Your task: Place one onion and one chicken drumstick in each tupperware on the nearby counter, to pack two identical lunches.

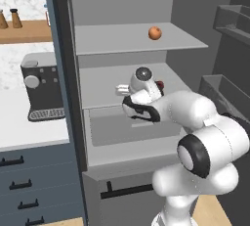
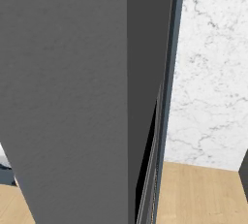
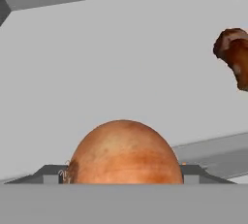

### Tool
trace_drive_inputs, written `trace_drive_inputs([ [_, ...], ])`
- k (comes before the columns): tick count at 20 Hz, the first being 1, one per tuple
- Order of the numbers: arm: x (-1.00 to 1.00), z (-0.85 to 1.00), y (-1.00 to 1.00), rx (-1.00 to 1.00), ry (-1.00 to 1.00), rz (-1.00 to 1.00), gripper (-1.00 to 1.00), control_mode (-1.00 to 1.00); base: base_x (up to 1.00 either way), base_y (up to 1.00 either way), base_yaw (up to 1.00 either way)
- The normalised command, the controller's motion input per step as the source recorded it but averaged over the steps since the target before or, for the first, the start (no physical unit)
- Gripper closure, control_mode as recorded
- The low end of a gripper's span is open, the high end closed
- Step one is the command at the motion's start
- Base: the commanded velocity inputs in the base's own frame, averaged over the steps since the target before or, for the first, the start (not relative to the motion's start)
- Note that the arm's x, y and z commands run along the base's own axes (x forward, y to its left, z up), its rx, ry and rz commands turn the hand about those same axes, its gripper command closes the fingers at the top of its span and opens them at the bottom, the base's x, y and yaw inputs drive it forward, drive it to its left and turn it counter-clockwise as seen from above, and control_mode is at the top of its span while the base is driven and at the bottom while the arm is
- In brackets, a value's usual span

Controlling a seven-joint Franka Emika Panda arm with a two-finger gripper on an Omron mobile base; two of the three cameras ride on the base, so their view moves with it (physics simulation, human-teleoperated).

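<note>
- fridge (image 1: pixel 124 39): the tall grey open cabinet i reach into. three flat shelves are countable in the left base view, with door bins at the right edge. in the right base view its grey door (image 2: pixel 68 97) stands close in front of the camera, beside a marbled wall (image 2: pixel 208 72) and a wooden floor.
- counter (image 1: pixel 19 127): one white top on blue-grey drawers, left of the fridge. it carries one dark coffee machine (image 1: pixel 41 88). no tupperware appears on the stretch in view, so i judge that no lunch is packed yet and the whole task is left: two onions and two drumsticks to carry over.
- my arm: it rises from the lower right of the left base view and bends into the middle shelf, wrist level with that shelf.
- gripper (image 3: pixel 123 177): my hand is inside the fridge. one onion (image 3: pixel 123 152) sits right at the bottom of the hand view where my fingertips should rise. the tips themselves are hidden, so i cannot tell whether i am holding it or merely close to it.
- onions, counted: two. one at my hand, and one small orange round one (image 1: pixel 155 33) alone on the top shelf.
- chicken drumstick (image 3: pixel 235 56): one counted, reddish brown, lying on the grey shelf floor at the right edge of the hand view, well apart from the onion at my hand.
- judgement on the step in hand: fetching the first onion, with packing not yet begun.
</note>
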Motion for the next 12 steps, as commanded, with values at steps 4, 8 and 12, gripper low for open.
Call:
trace_drive_inputs([
  [4,-1.00,0.79,-0.03,0.03,0.00,-0.04,1.00,-1.00,0.00,0.00,0.00],
  [8,-1.00,0.57,-0.13,0.06,0.00,-0.03,1.00,-1.00,0.00,0.00,0.00],
  [12,-1.00,0.12,0.00,0.01,0.00,0.00,1.00,-1.00,0.00,0.00,0.00],
])
